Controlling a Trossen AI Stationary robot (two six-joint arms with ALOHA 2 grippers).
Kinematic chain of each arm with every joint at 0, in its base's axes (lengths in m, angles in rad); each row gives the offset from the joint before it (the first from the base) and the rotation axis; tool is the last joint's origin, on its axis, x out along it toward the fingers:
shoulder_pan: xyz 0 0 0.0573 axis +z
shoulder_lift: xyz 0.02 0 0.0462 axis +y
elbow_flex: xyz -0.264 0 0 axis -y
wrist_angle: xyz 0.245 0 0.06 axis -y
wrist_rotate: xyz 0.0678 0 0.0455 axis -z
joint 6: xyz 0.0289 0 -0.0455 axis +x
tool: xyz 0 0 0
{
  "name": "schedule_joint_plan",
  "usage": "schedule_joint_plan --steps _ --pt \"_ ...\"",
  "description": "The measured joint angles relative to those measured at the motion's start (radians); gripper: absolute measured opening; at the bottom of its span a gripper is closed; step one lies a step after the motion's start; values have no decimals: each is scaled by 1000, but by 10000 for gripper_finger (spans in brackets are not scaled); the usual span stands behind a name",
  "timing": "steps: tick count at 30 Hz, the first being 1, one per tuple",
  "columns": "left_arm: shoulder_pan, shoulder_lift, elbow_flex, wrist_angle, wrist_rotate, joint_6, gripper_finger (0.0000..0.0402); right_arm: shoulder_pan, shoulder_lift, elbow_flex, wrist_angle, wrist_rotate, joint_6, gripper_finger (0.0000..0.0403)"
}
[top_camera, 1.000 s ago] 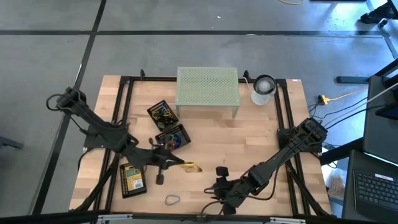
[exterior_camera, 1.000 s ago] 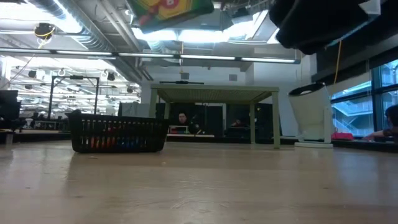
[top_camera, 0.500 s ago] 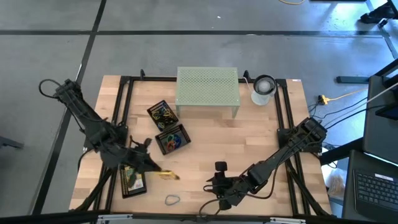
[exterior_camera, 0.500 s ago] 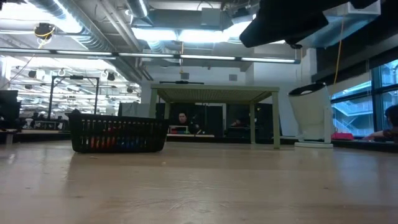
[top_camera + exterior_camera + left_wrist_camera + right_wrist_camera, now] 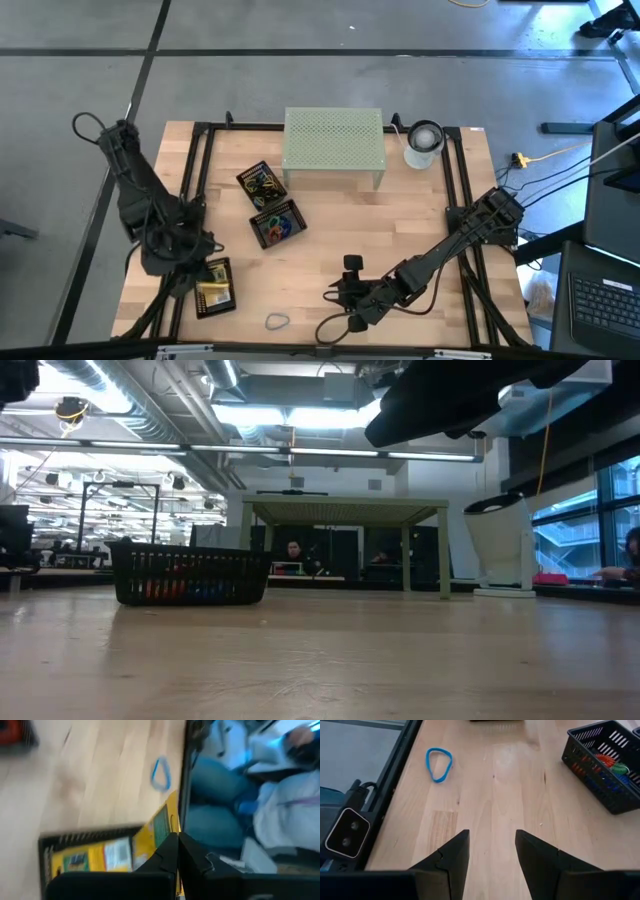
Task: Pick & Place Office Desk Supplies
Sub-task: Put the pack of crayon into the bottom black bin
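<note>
Right wrist view: our right jaws (image 5: 492,857) stand parted and empty over bare counter (image 5: 485,815). The blue rubber band (image 5: 439,764) lies flat just ahead of them, off to one side near the counter's edge rail; a black mesh tray (image 5: 610,765) of coloured bands sits farther off on the other side. We judge the band the next pick: centre one finger inside the loop, descend fully, pinch low. Left jaws (image 5: 178,851) are clenched on a thin yellow box, over the tray holding a yellow crayon box (image 5: 90,856).

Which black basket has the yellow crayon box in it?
The black basket nearest the left pincer, at the table's front left. The other two baskets hold rubber bands, not a crayon box.
</note>
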Motion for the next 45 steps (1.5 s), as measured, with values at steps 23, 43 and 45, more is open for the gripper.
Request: schedule_joint_plan --steps 23,43,45 --pt "-124 295 0 -46 -77 -176 8 0 0 0 0 0 -7 164" --pt "-123 315 1 -288 -82 -330 41 -23 0 0 19 -1 -40 164" --pt "-123 315 1 -289 -82 -322 56 -23 0 0 19 -1 -40 164"
